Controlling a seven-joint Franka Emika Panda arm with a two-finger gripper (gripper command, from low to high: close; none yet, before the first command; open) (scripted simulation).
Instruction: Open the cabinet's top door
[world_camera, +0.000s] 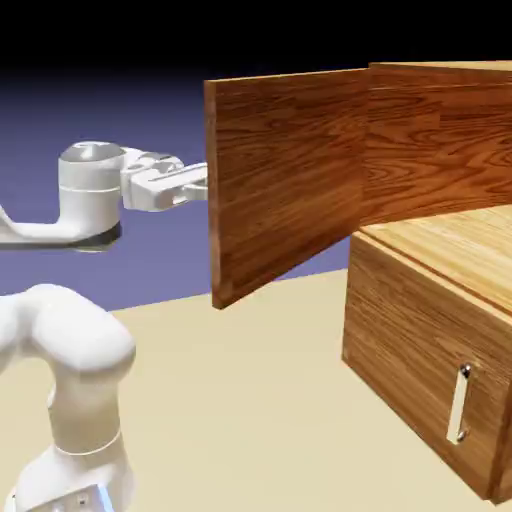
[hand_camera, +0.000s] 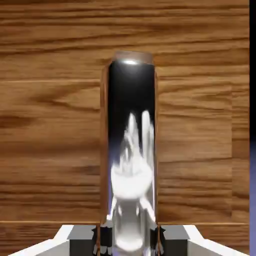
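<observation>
Exterior view: top door (world_camera: 285, 180) of cabinet (world_camera: 430, 300) swung wide out, tool (world_camera: 200, 184) at its free edge; opening looks nearly done | Hand view: tool (hand_camera: 129, 239) clamped narrow on silver handle (hand_camera: 131, 150).

You cannot see the fingertips of the gripper (world_camera: 200, 185) in the exterior view: the free edge of the top door (world_camera: 285, 180) hides them, along with the door's front face and its long handle. In the hand view that handle (hand_camera: 131, 150) covers the gap between the two fingers (hand_camera: 82, 239), so contact stays unclear, and the frame cuts it off at 6 o'clock. The cabinet (world_camera: 440, 330) runs off the exterior view at 3 o'clock.
</observation>
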